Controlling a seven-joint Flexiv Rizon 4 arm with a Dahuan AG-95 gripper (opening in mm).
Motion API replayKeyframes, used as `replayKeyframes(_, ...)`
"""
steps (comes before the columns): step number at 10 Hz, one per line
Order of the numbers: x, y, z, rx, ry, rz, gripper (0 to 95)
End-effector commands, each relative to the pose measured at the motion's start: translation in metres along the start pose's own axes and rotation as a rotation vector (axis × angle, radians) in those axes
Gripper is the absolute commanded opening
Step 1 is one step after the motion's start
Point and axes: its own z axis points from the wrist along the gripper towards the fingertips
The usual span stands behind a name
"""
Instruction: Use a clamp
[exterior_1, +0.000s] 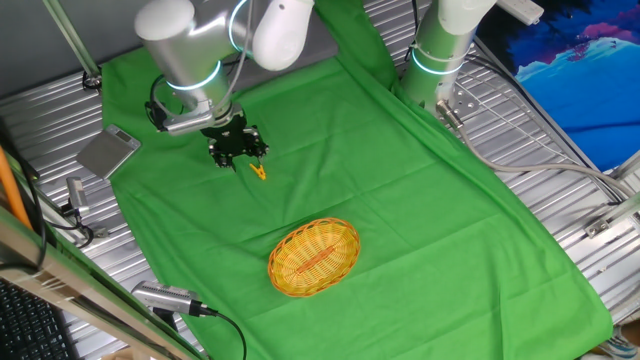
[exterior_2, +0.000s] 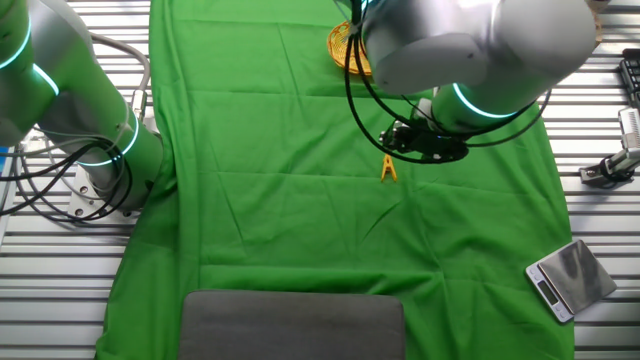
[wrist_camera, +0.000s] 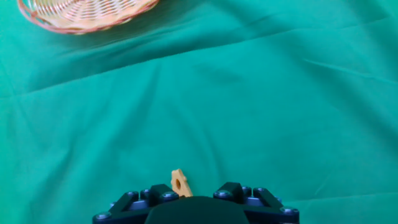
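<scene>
End effector (exterior_1: 238, 150) sat low beside the clamp (exterior_1: 258, 172), finger state unclear; off-center descent risked nudging it or snagging the cloth (exterior_1: 420, 200).

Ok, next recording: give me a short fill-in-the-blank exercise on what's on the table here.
1. The clamp lying by the gripper is coloured ____.
2. The table is covered by a ____ cloth.
3. The oval basket is made of woven ____.
4. Inside the basket there is ____.

Missing words: yellow-orange; green; wicker; nothing
</scene>
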Motion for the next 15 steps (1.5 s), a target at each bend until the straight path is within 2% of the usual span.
replayKeyframes(1,0.0029,-0.0001,0.0025,-0.005,0.001,-0.004,57.0)
replayKeyframes(6,0.0098,0.0050,0.0026,-0.006,0.013,-0.006,57.0)
replayKeyframes(10,0.0118,0.0072,0.0017,-0.016,0.022,0.048,57.0)
replayKeyframes(13,0.0118,0.0072,0.0017,-0.064,0.032,0.058,57.0)
replayKeyframes(15,0.0118,0.0072,0.0017,-0.072,0.043,0.064,57.0)
